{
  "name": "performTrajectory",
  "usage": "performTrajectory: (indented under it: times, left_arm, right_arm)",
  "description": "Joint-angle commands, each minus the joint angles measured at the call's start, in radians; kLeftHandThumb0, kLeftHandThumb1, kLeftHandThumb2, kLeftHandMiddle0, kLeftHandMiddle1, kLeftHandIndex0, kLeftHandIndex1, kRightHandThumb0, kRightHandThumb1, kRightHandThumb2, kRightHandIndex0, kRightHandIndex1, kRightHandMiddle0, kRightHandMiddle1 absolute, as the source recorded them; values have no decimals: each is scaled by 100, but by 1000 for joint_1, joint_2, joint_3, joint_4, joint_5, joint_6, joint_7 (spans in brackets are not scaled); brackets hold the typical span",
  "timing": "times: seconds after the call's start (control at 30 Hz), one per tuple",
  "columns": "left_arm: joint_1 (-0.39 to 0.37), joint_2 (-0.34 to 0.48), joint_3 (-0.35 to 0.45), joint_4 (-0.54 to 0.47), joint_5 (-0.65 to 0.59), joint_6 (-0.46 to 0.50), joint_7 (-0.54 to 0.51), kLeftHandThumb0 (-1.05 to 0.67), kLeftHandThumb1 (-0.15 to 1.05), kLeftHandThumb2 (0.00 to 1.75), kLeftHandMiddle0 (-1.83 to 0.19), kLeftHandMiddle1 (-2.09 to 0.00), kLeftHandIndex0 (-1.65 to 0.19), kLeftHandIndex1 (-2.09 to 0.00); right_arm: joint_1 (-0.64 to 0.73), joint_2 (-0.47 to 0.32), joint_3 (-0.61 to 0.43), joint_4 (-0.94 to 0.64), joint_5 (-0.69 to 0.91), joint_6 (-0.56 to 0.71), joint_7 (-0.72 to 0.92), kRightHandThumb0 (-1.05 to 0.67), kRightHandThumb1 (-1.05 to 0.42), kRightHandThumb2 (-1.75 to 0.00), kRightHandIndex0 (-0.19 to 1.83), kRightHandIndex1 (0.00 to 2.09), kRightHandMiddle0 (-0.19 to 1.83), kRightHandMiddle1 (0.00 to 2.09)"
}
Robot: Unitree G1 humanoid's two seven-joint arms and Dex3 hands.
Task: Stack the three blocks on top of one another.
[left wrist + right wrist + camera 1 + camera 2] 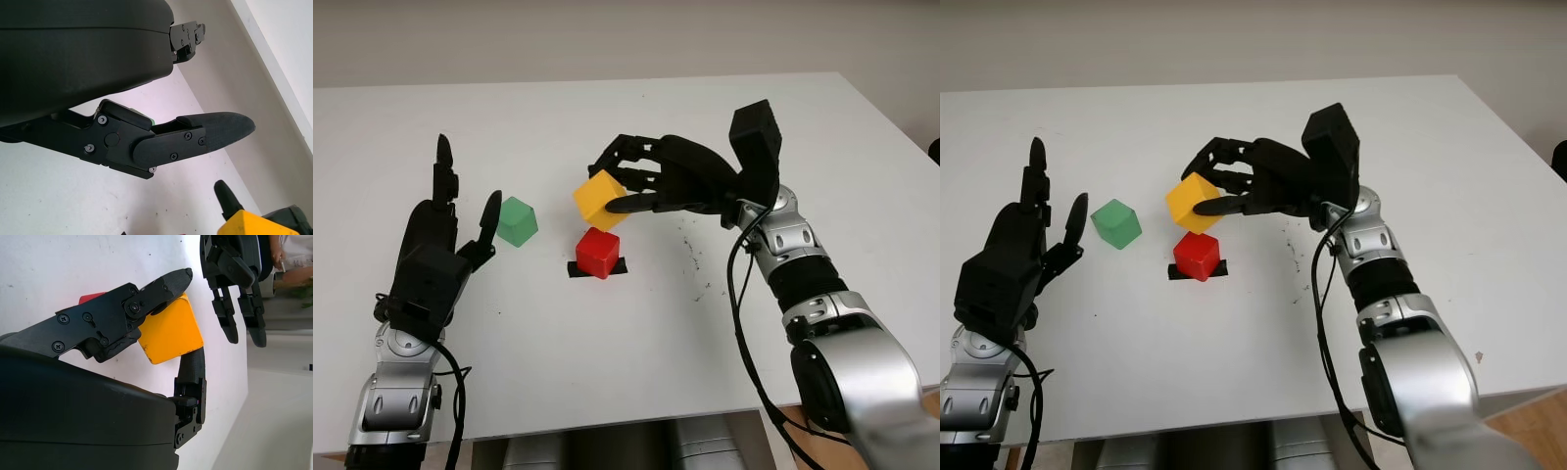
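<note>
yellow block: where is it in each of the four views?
Left eye view: yellow block at centre, held by the right hand just above the red block.
Right eye view: left of centre, same grasp.
Left wrist view: bottom right corner.
Right wrist view: centre, pinched between black fingers.
Shared landmark: the red block on black tape.

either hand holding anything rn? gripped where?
Right hand holds the yellow block in the air above the red block, fingers pinching its opposite faces. Left hand is open, beside the green block.
</note>
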Motion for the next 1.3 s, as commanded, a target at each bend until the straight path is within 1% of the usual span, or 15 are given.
performTrajectory:
  times: [0.0, 0.13, 0.27, 0.4, 0.57, 0.93, 1.07, 1.27]
  left_arm:
    - [6, -4, 3, -13, -1, -7, 6, -77, 105, 64, 19, 0, 19, 0]
    - [10, -2, 2, -15, 3, -1, 8, -77, 105, 64, 19, 0, 19, 0]
    - [11, -6, 1, -13, 0, -9, 9, -77, 105, 64, 19, 0, 19, 0]
    - [14, -7, 0, -13, -2, -17, 11, -76, 105, 64, 19, 0, 19, 0]
    - [17, -11, 0, -14, -1, -12, 14, -77, 105, 63, 19, 0, 19, 0]
    - [24, -15, 5, -18, -18, -6, 12, -76, 105, 63, 19, 0, 19, 0]
    - [26, -11, 3, -15, -9, -18, 17, -76, 105, 63, 19, 0, 19, 0]
    - [27, -11, 5, -20, -6, -8, 15, -77, 105, 63, 19, 0, 19, 0]
  right_arm:
    - [0, 6, 9, -25, -7, 15, -6, -50, -91, -5, 24, 5, 39, 159]
    - [4, 16, 23, -35, -16, 45, -14, -47, -91, -5, 24, 5, 39, 159]
    - [7, 21, 32, -32, -23, 49, -18, -46, -92, -5, 23, 4, 39, 158]
    - [7, 27, 37, -20, -31, 40, -25, -50, -91, -5, 22, 4, 42, 158]
    - [12, 36, 44, -1, -52, 6, -49, -53, -90, -5, 24, 5, 45, 158]
    - [4, 48, 45, 33, -70, -32, -56, -51, -91, -5, 26, 6, 45, 155]
    - [5, 44, 45, 36, -75, -40, -56, -51, -91, -5, 26, 6, 44, 155]
    - [13, 24, 53, 40, -103, -113, -70, -54, -90, -5, 26, 6, 45, 156]
